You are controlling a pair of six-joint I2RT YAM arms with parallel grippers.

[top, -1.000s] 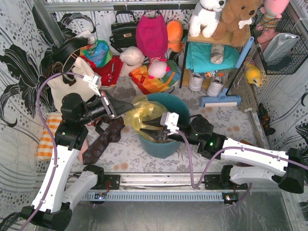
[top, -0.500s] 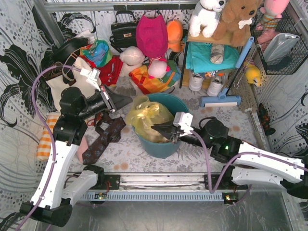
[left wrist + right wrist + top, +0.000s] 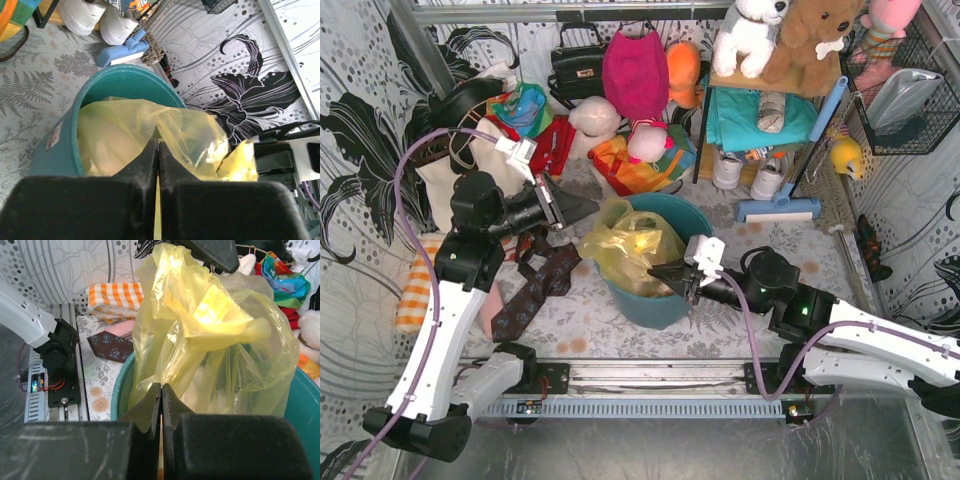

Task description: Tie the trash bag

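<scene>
Trash bag point(image 3: 625, 245) is clamped at near-right edge by closed right gripper point(image 3: 658, 270), with empty left gripper beside it; seated in teal bin point(image 3: 660, 305).

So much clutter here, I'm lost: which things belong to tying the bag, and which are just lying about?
In the job: bag, bin holding it, left claw, right claw.
Just lying about: ties, towel, handbag, teddy, shoes, brush.

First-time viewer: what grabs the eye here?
The crinkly yellow trash bag bulging from the teal bin at centre, with the right gripper pinched shut on its film and the left gripper empty beside it. Behind, plush toys crowd the top right.
</scene>
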